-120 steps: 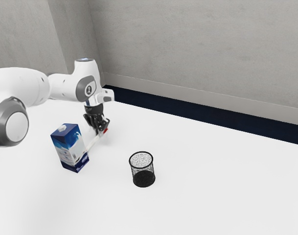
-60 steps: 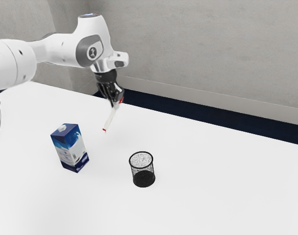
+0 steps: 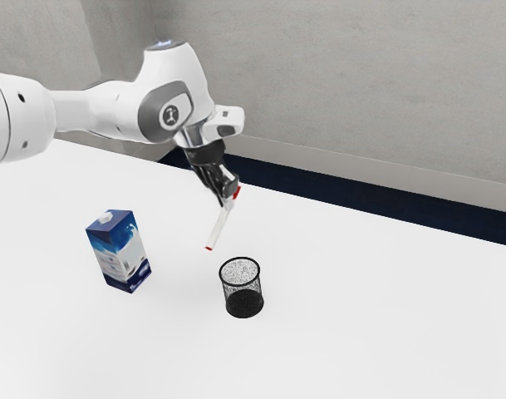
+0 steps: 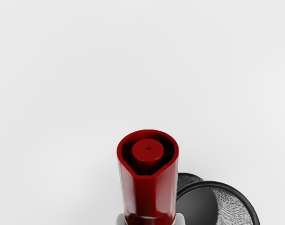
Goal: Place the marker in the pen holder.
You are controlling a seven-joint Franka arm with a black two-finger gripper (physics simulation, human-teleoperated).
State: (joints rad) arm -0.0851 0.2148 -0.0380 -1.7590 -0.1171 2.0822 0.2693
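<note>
My gripper (image 3: 228, 199) is shut on the marker (image 3: 219, 228), raised off the table in the exterior view. The marker is white with a red upper end and a red lower tip, and it hangs tilted, its lower tip toward the exterior view's left. Below and slightly toward the exterior view's right stands the black mesh pen holder (image 3: 243, 299), upright and apart from the marker. In the wrist view the marker's red end (image 4: 149, 197) is close to the camera, with the pen holder's rim (image 4: 233, 189) partly hidden behind it.
A blue and white carton (image 3: 120, 252) stands upright on the white table (image 3: 361, 316), to the exterior view's left of the pen holder. A grey wall (image 3: 344, 83) rises beyond the table's far edge.
From low behind the carton, my gripper has risen with the marker, then moved toward the exterior view's right and come lower, closer to the pen holder. Carton and holder have stayed put.
</note>
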